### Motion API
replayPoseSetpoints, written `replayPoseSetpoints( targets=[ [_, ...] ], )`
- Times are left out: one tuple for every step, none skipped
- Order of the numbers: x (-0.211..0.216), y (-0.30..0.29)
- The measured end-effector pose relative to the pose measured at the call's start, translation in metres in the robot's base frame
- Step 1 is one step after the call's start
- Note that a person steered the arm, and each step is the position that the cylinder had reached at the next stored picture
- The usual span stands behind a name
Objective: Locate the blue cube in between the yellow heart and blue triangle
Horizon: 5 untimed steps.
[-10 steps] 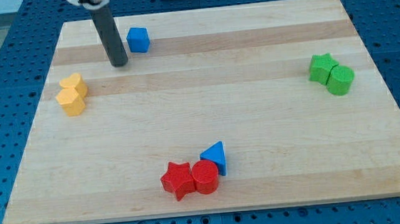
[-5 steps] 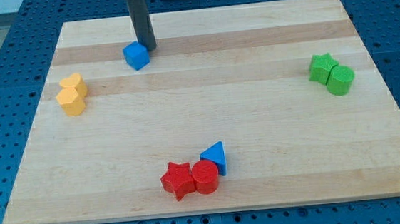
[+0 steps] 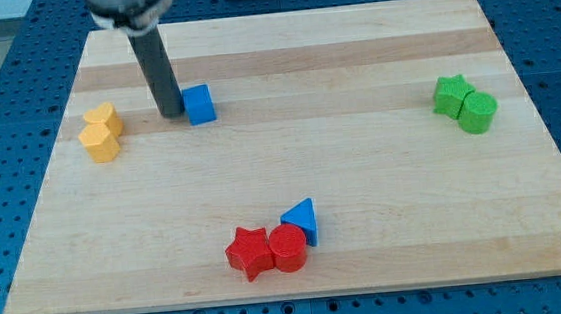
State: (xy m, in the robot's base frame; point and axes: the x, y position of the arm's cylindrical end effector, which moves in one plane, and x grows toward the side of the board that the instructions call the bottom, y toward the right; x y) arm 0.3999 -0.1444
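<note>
The blue cube sits on the wooden board in the upper left part. My tip stands just left of it, touching or nearly touching its left side. The yellow heart lies at the left edge, with a yellow hexagonal block touching it just below. The blue triangle lies near the view's bottom centre, well below and right of the cube.
A red star and a red cylinder touch each other just below-left of the blue triangle. A green star and a green cylinder sit together at the right edge.
The blue cube has moved down the board, from near the top edge to lower. My tip went from left of the cube to above it and is now at its left side again.
</note>
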Motion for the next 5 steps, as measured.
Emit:
replayPoseSetpoints(
  targets=[
    [-0.004, -0.003],
    [-0.052, -0.010],
    [-0.064, 0.010],
    [-0.032, 0.046],
    [0.039, 0.072]
  ],
)
